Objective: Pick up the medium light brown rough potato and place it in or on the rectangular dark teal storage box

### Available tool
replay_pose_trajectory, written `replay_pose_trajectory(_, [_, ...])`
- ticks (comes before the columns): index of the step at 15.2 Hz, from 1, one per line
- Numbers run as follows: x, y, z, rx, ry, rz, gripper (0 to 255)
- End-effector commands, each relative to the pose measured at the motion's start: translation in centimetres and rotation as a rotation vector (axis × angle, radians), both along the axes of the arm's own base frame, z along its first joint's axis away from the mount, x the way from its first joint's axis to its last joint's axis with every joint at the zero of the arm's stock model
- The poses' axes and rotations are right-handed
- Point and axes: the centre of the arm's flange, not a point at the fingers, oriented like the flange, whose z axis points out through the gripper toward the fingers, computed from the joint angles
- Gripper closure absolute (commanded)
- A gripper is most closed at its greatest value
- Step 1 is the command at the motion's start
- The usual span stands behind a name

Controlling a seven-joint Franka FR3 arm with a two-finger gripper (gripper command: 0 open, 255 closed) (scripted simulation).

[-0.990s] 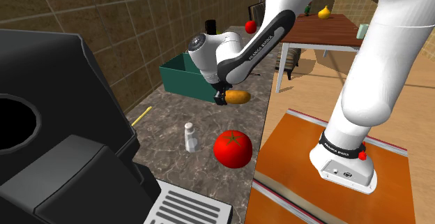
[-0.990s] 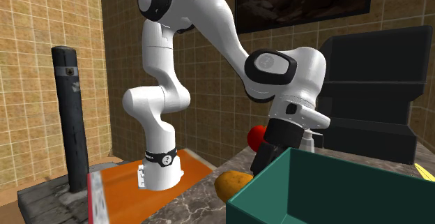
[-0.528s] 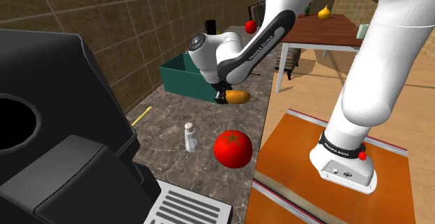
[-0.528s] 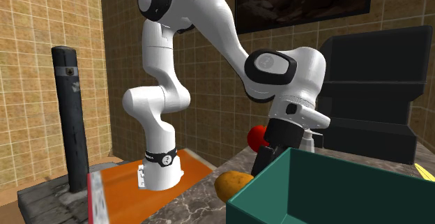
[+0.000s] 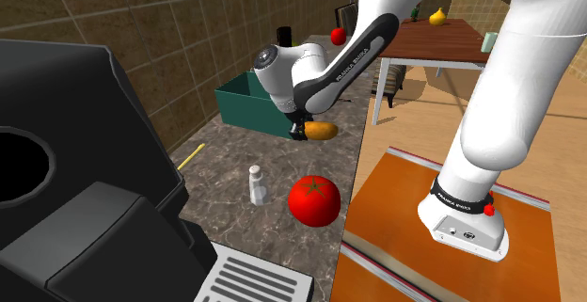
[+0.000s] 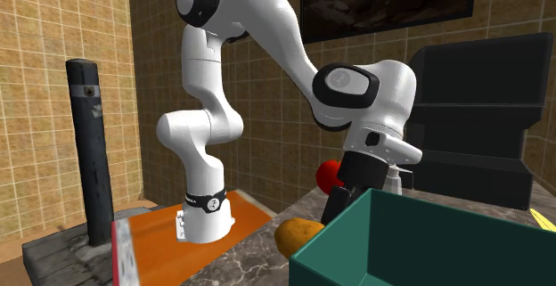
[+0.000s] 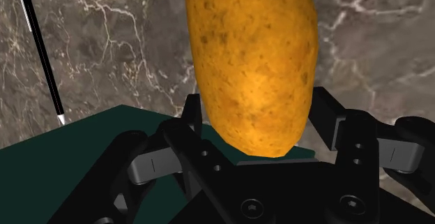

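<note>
Shoulder view, left to right: dark teal box (image 5: 243, 112); gripper (image 5: 299, 133); potato (image 5: 323, 130), orange-brown, low over marble counter (image 5: 235, 173), just beside box's wall.

Wrist view: fingers (image 7: 193, 111) pressed against both flanks of potato's near end, apparently clamped.

Judged handling: firm, fairly heavy, speckled skin grips well. Long body overhangs, so end hold may pivot; mid-body hold safer.

Wrist view resolves finger contact, unclear in shoulder view. Second exterior view gives box's open top.
</note>
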Motion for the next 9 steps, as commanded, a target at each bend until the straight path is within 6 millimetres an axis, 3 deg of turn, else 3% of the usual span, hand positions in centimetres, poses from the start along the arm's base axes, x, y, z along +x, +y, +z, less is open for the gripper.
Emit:
replay_pose_trajectory(1, [0.1, -0.2, -0.3, 0.001, 0.007, -0.003, 255])
replay_pose_trajectory(9, [0.1, -0.2, 4.0, 0.001, 0.007, -0.003, 255])
